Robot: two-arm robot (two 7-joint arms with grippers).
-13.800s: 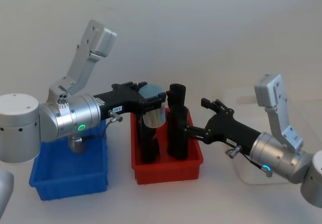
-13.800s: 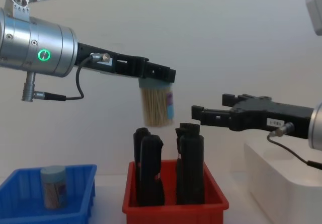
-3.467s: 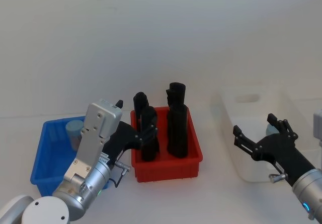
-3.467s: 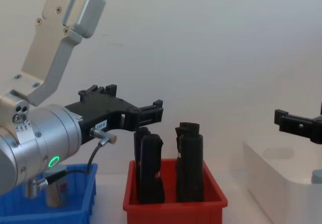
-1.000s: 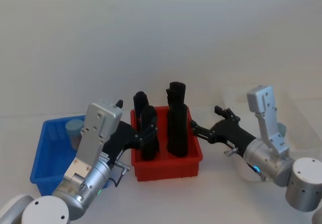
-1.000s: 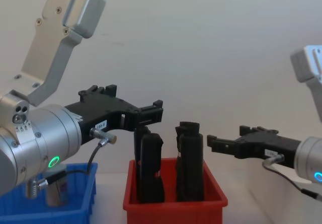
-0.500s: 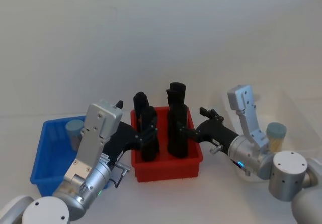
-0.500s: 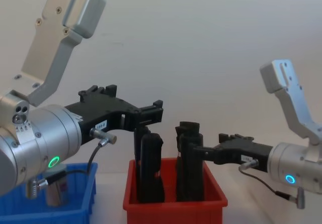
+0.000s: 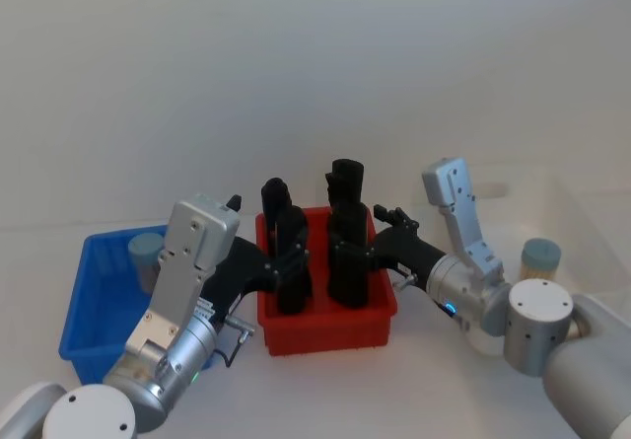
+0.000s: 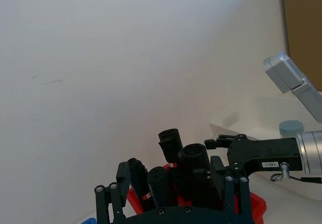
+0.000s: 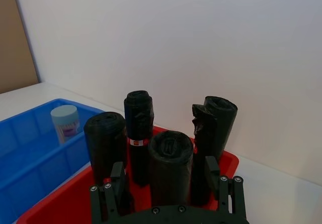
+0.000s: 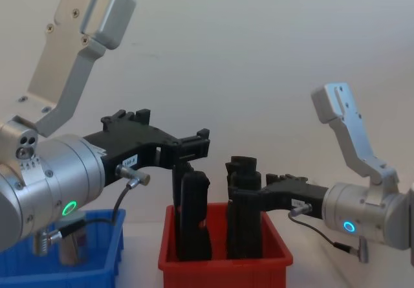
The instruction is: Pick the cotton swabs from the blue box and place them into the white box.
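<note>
Right end effector (image 9: 347, 254), fingers spread and empty, reaches over the red bin (image 9: 325, 329); left end effector (image 12: 194, 147) (also spread, empty) hangs by the blue box (image 9: 99, 330).

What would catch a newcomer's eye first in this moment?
The red bin in the middle, with its tall black rolls, and both arms crowding it: the right gripper, open, reaches in among the rolls, and the left gripper hangs open above the bin's left side. One swab jar stands in the blue box at the left, another in the white box at the right.
</note>
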